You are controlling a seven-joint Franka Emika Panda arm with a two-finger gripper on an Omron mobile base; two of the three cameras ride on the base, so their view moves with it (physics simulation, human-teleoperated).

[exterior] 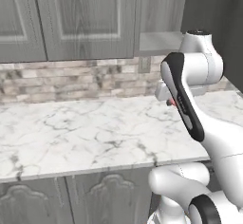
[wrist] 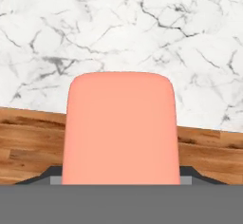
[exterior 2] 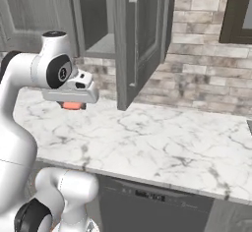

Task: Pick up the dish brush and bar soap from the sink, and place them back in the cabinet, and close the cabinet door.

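My gripper (wrist: pixel 121 179) is shut on the bar soap (wrist: pixel 121 128), an orange-red block that covers the middle of the hand view. The soap hangs over the white marble counter (wrist: pixel 142 38), close to its front edge. From the right base view the bar soap (exterior 2: pixel 72 105) peeks out below the white hand (exterior 2: pixel 71 91). A red sliver of it (exterior: pixel 171 103) shows behind the forearm in the left base view. The cabinet door (exterior 2: pixel 140 39) stands open, swung out over the counter, and the grey inner shelf (exterior 2: pixel 101 44) is bare. The dish brush and the sink are out of view.
Closed wall cabinet doors (exterior: pixel 71 19) run to the left of the open cabinet (exterior: pixel 159 40). A stone-tile backsplash (exterior: pixel 71 80) backs the counter. A dark window frame (exterior 2: pixel 238 10) sits at the far right. Carved base cabinet fronts (exterior: pixel 109 199) lie below the counter edge.
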